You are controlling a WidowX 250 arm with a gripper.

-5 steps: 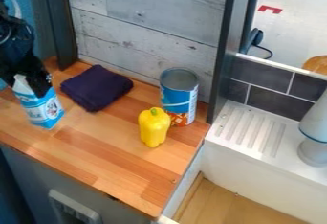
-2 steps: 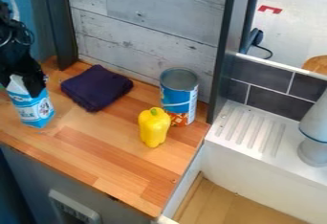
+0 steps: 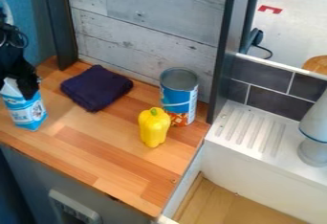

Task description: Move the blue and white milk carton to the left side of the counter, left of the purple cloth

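Found jaws of the black gripper (image 3: 18, 85) clenched on the top of the blue-and-white carton (image 3: 26, 110), near the frame's left edge. Judged step in hand as holding; judged firm grip necessary next, and level seating on the wooden counter (image 3: 115, 156) before any release.

The wooden counter (image 3: 108, 141) carries a folded dark cloth (image 3: 97, 88), can (image 3: 179, 98) and yellow pepper (image 3: 154, 128).

Blue-and-white carton (image 3: 27, 110), printed sides, white top. I hold it by the top, near upright, leaning slightly, at left of the wooden counter (image 3: 131, 163) in camera view.
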